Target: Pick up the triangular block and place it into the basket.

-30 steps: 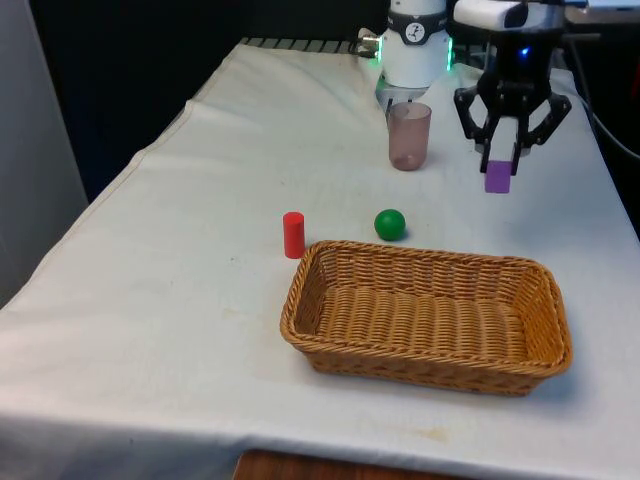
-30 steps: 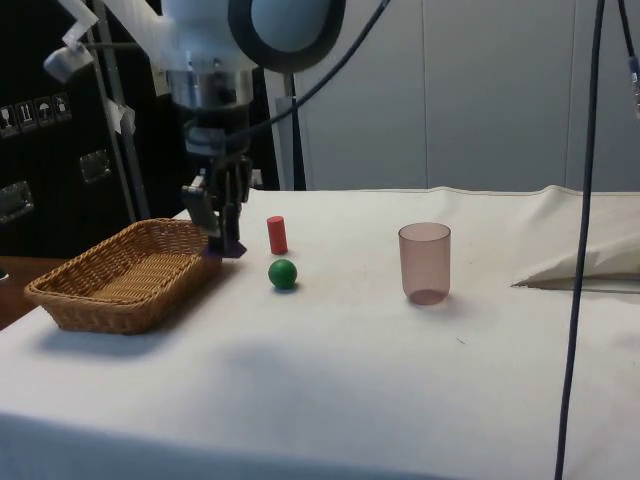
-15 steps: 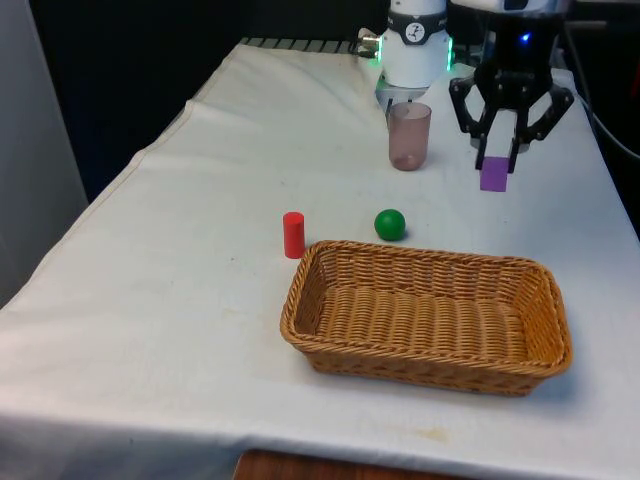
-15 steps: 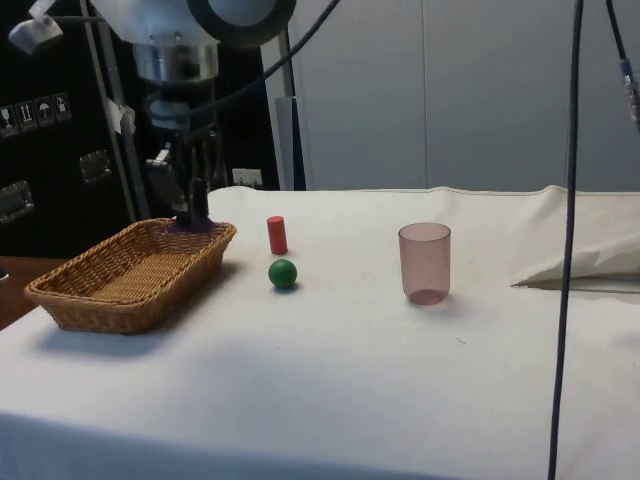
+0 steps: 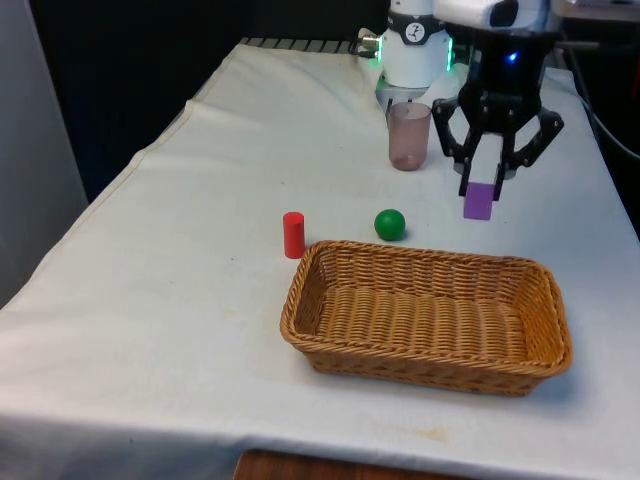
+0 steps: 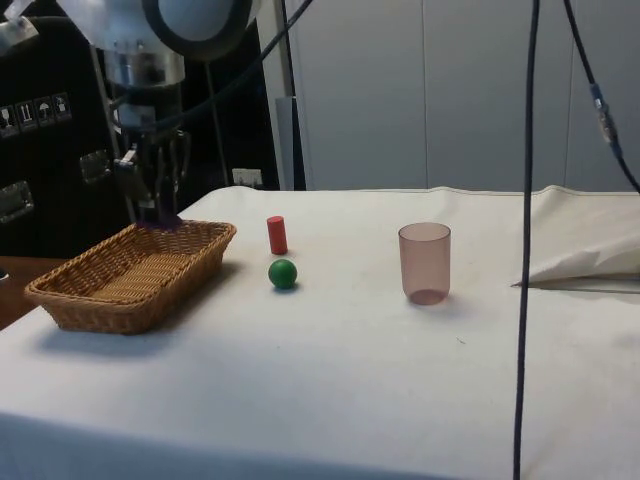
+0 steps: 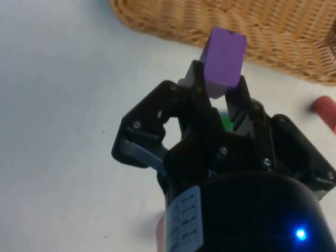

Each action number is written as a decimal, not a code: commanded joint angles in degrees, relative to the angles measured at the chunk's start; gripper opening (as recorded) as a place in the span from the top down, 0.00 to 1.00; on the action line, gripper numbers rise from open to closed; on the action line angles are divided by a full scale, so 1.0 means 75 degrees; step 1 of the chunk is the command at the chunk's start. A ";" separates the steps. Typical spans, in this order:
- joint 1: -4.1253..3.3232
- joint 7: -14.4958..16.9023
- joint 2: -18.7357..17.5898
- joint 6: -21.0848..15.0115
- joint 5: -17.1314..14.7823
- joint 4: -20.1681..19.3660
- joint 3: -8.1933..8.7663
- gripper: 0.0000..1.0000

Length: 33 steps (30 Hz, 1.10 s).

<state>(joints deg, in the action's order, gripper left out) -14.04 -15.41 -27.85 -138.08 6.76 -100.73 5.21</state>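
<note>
Surface: white-clothed bench.
End effector: mine, clenched on the purple block, in the air.
Block position: above the woven wicker basket, near its far rim.

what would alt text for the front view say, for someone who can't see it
A black gripper holds a purple block in the air above a wicker basket, near its far rim, on a white-clothed table. Beyond the basket stand a red cylinder and a green ball, with a translucent pink cup farther back.
</note>
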 commanded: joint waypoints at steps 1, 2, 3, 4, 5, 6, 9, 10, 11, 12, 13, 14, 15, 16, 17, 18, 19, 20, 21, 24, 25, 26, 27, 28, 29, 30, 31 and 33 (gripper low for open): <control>0.0076 0.0107 -0.0176 0.0076 -0.0076 0.0222 -0.0031 0.67; 0.0008 0.0015 -0.0076 0.0000 0.0000 0.0084 0.0008 0.67; 0.0084 0.0122 -0.0244 0.0069 -0.0076 0.0306 -0.0015 0.67; 0.0092 0.0130 -0.0313 0.0069 -0.0076 0.0397 -0.0008 0.67; 0.0107 0.0145 -0.0397 0.0031 -0.0076 0.0474 0.0015 0.67; 0.0115 0.0160 -0.0481 0.0008 -0.0084 0.0550 0.0031 0.67; 0.0153 0.0214 -0.0726 -0.0076 -0.0092 0.0787 0.0084 0.67; 0.0076 0.0122 -0.0649 -0.0038 -0.0015 0.0718 0.0130 0.67; 0.0168 0.0244 -0.0886 -0.0138 -0.0107 0.0932 0.0122 0.67; 0.0183 0.0267 -0.0978 -0.0176 -0.0107 0.1008 0.0153 0.67; 0.0199 0.0283 -0.1070 -0.0222 -0.0115 0.1092 0.0168 0.67; 0.0206 0.0306 -0.1161 -0.0252 -0.0130 0.1169 0.0199 0.67; 0.0214 0.0321 -0.1238 -0.0283 -0.0138 0.1238 0.0222 0.67; 0.0237 0.0374 -0.1429 -0.0359 -0.0168 0.1398 0.0267 0.67; 0.0244 0.0390 -0.1513 -0.0397 -0.0183 0.1474 0.0283 0.67; 0.0176 0.0321 -0.1451 -0.0367 -0.0122 0.1421 0.0344 0.67; 0.0252 0.0405 -0.1597 -0.0420 -0.0183 0.1551 0.0306 0.67; 0.0267 0.0420 -0.1696 -0.0458 -0.0191 0.1635 0.0328 0.67; 0.0290 0.0435 -0.1795 -0.0497 -0.0199 0.1719 0.0344 0.67; 0.0328 0.0458 -0.2070 -0.0611 -0.0206 0.1940 0.0390 0.67; 0.0344 0.0474 -0.2238 -0.0688 -0.0222 0.2063 0.0428 0.67; 0.0275 0.0405 -0.2215 -0.0657 -0.0176 0.2047 0.0504 0.67; 0.0344 0.0481 -0.2315 -0.0726 -0.0237 0.2101 0.0443 0.67; 0.0351 0.0481 -0.2376 -0.0764 -0.0244 0.2124 0.0451 0.67; 0.0351 0.0481 -0.2429 -0.0802 -0.0252 0.2147 0.0458 0.67; 0.0359 0.0481 -0.2468 -0.0833 -0.0260 0.2154 0.0466 0.67; 0.0367 0.0474 -0.2552 -0.0924 -0.0283 0.2131 0.0466 0.67; 0.0367 0.0474 -0.2613 -0.0978 -0.0306 0.2101 0.0466 0.67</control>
<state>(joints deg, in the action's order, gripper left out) -11.75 -12.26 -46.98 -144.33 4.98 -84.57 9.22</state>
